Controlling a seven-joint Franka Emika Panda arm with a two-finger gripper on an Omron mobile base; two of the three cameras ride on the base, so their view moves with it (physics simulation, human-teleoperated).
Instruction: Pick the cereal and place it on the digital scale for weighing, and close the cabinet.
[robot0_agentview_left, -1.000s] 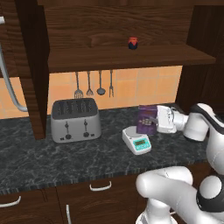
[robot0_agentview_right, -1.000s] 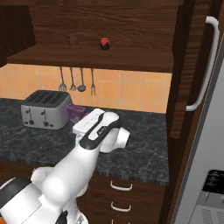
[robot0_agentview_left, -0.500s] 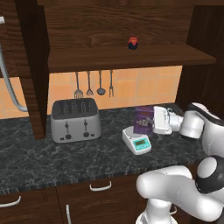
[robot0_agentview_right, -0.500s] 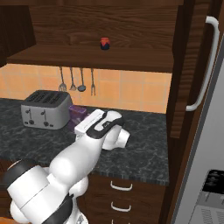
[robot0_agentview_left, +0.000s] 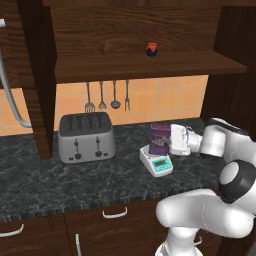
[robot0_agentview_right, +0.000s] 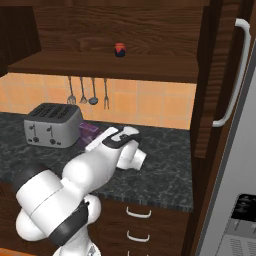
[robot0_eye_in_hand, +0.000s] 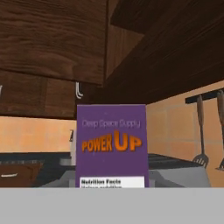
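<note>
Arm: I see it bent low over the counter (robot0_agentview_left: 75, 185), hand reaching sideways toward the toaster (robot0_agentview_left: 86, 136).
Gripper (robot0_agentview_left: 169, 140): clenched on the cereal (robot0_agentview_left: 160, 139).
Cereal: upright, over the digital scale (robot0_agentview_left: 157, 161).
Cabinet (robot0_agentview_left: 150, 65): stands open.

even, flat rendered light, soft shadow under the shelf (robot0_agentview_left: 150, 65), hand view slightly blurred, no glare.

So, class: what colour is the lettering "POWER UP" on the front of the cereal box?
Orange, on the purple cereal box; the hand view shows it best.
</note>
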